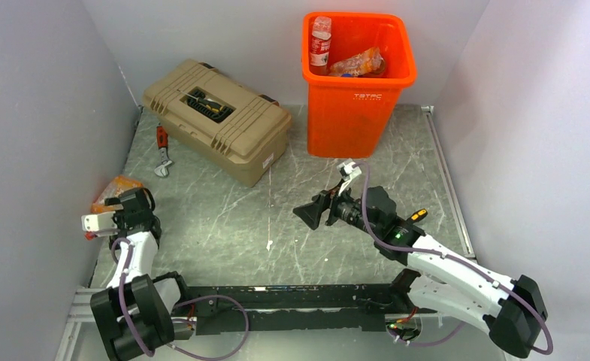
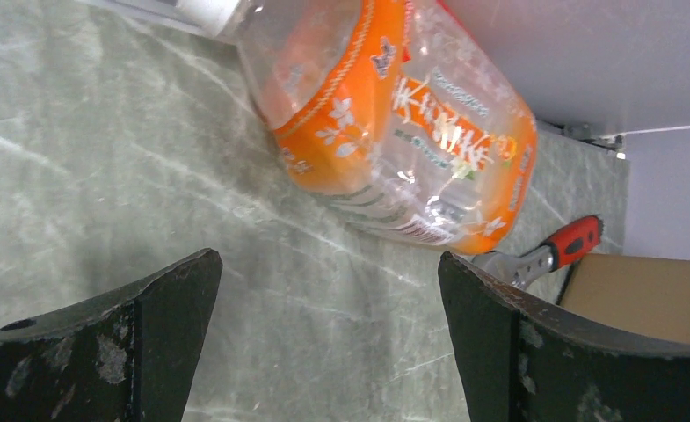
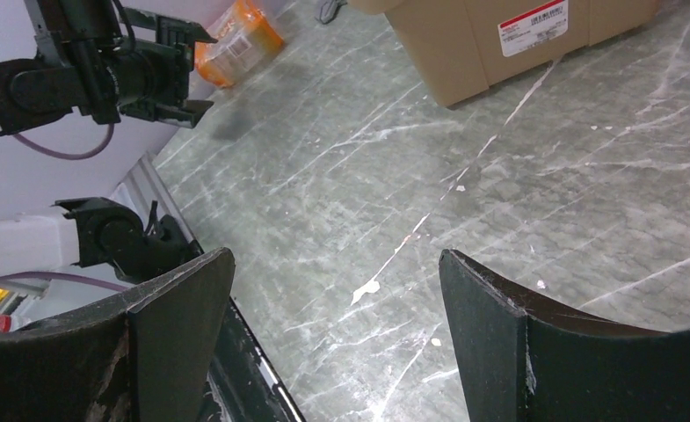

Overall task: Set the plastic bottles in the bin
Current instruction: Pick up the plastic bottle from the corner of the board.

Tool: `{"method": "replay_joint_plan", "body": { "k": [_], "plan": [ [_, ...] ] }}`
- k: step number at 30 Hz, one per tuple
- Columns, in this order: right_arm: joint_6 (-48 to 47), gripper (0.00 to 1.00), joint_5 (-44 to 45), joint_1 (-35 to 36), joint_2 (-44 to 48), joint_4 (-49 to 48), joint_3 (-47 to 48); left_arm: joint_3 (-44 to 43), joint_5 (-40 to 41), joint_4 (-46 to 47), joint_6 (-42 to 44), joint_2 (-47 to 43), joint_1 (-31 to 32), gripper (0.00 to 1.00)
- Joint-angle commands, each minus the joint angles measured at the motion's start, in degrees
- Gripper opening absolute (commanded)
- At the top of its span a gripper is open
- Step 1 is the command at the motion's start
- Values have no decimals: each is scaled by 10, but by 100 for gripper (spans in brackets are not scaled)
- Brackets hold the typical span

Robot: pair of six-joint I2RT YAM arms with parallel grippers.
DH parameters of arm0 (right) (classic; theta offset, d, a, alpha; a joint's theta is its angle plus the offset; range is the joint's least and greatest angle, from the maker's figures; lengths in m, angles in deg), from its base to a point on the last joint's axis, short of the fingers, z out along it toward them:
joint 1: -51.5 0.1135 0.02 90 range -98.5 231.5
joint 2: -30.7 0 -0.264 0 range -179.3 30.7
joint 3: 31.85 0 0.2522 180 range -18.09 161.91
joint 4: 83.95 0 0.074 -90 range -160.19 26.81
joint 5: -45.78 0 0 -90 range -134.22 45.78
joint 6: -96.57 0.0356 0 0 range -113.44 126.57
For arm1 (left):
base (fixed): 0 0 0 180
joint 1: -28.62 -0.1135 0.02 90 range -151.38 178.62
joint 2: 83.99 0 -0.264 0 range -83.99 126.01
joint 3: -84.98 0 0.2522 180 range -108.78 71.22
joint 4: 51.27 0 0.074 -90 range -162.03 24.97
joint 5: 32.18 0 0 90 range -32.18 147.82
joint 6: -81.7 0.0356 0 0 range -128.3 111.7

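Looking through the left wrist camera, I find the one bottle (image 2: 394, 123) I can see outside the bin lying on its side on the tabletop (image 2: 104, 158), just ahead of the left claw (image 2: 326, 264) and close to the left wall. The claw's jaws are spread wide with nothing between them. The bottle's long axis runs diagonally, white cap far-left and base near-right, so I judge the wrist needs turning to close across its belly. It is thin, clear, dented plastic with a glossy orange label, likely to buckle and slip. The right claw (image 1: 307, 213), also released and empty, hangs mid-table, well apart, so the left arm is nearer. The bin (image 1: 359, 113), smooth, orange and tapered, stands at the far side and already holds two bottles.
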Motion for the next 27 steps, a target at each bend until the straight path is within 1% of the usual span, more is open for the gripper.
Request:
{"method": "replay_joint_plan", "body": {
  "k": [1, 6, 11, 15, 20, 24, 27],
  "plan": [
    [-3, 91, 1, 5, 20, -13, -5, 3, -17, 124, 22, 13, -18, 99],
    [-6, 91, 7, 5, 22, -12, -4, 7, -10, 154, 12, 36, -46, 99],
    [-9, 91, 15, 5, 17, -12, -7, -5, -41, 180, -4, 98, -77, 99],
    [-15, 91, 16, 5, 13, -1, 1, 4, -52, 208, -12, 131, -91, 98],
    [-13, 91, 18, 6, 7, -5, 0, -14, -62, 190, -14, 139, -93, 92],
    [-12, 91, 13, 6, 2, -5, 0, -15, -62, 200, 0, 135, -93, 92],
    [-12, 91, 15, 6, -1, -4, 2, -13, -90, 224, 24, 105, -93, 93]
  ]
}}
